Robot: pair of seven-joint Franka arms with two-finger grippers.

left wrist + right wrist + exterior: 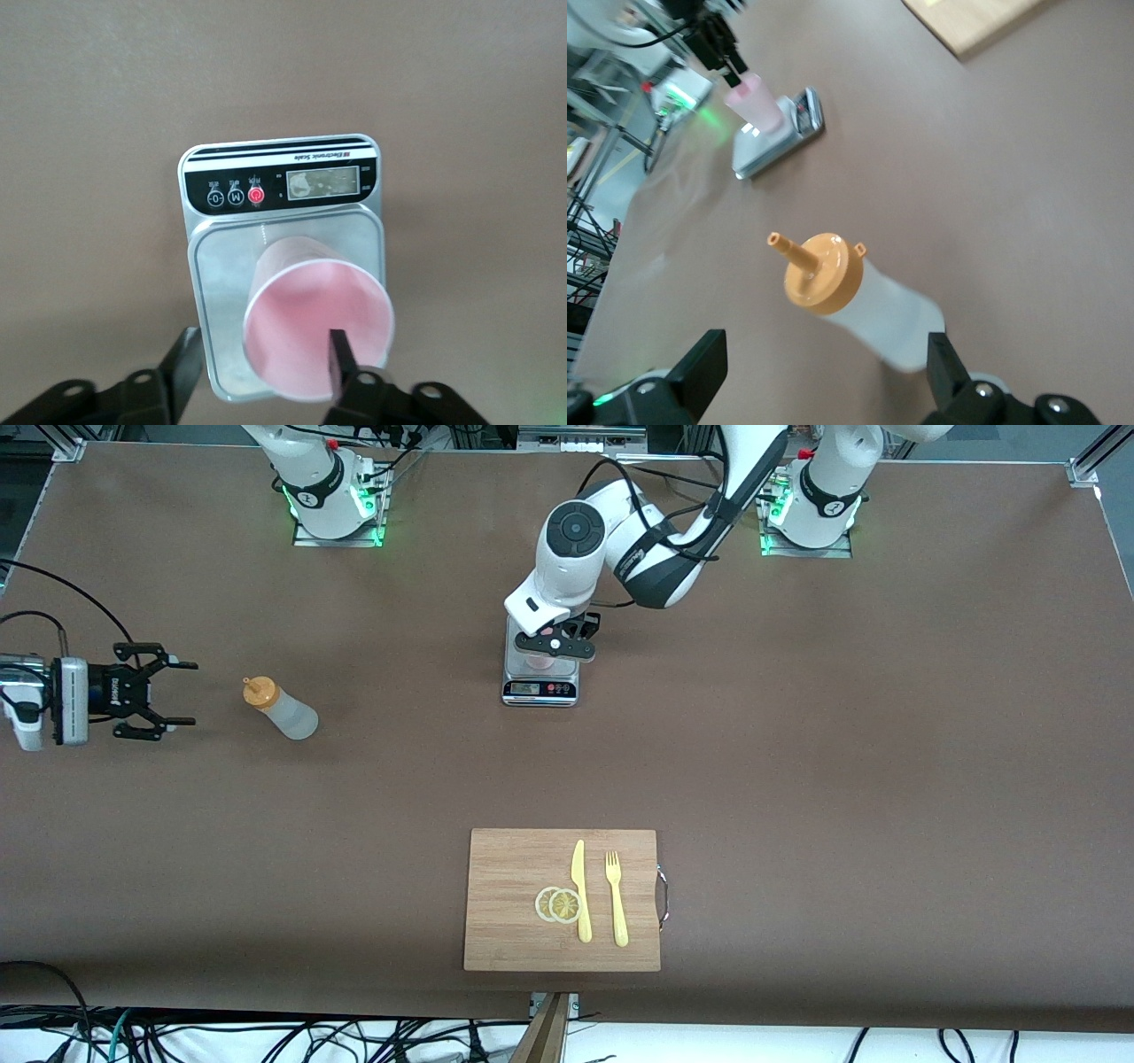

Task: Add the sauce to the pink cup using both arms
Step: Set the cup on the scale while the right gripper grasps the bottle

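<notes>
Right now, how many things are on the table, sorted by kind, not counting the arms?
Bottle: 1
Cup: 1
Scale: 1
Board: 1
Knife: 1
Fork: 1
Lemon slices: 2
Total: 8

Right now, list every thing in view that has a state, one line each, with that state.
sauce bottle: standing on the table, cap on, not held.
pink cup: upright on the scale, nothing visible inside.
scale: on the table, carrying the cup.
left gripper: open, one finger inside the cup's rim, one outside.
right gripper: open, beside the bottle, not touching it.
lemon slices: overlapping on the cutting board.
</notes>
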